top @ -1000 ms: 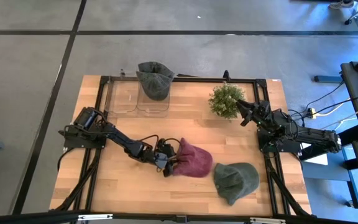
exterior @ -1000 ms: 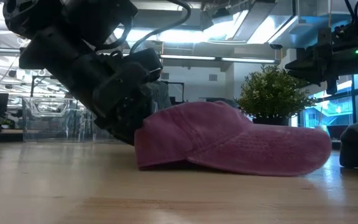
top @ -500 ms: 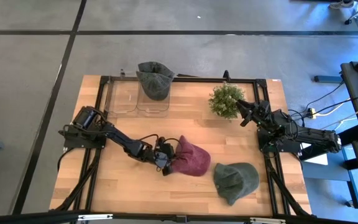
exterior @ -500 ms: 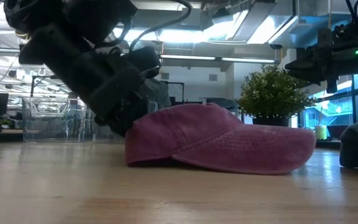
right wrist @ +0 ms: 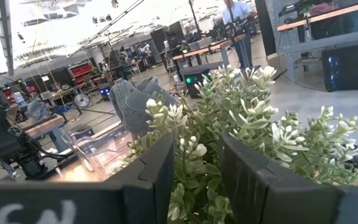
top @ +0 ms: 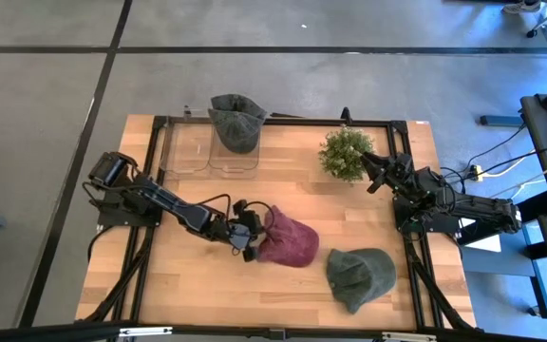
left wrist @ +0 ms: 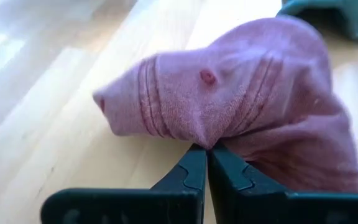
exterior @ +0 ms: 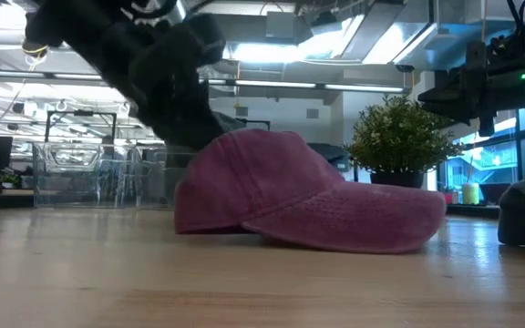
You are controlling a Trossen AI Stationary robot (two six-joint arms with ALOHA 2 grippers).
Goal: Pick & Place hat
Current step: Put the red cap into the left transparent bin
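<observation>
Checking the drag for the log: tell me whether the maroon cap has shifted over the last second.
Yes. The maroon cap, pinched by the left pincer, slid slightly left, away from the green cap, its back end now raised.

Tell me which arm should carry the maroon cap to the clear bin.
Left. The left gripper is already shut on the maroon fabric cap; the right gripper waits open by the small green potted plant, away from the clear plastic bin.
</observation>
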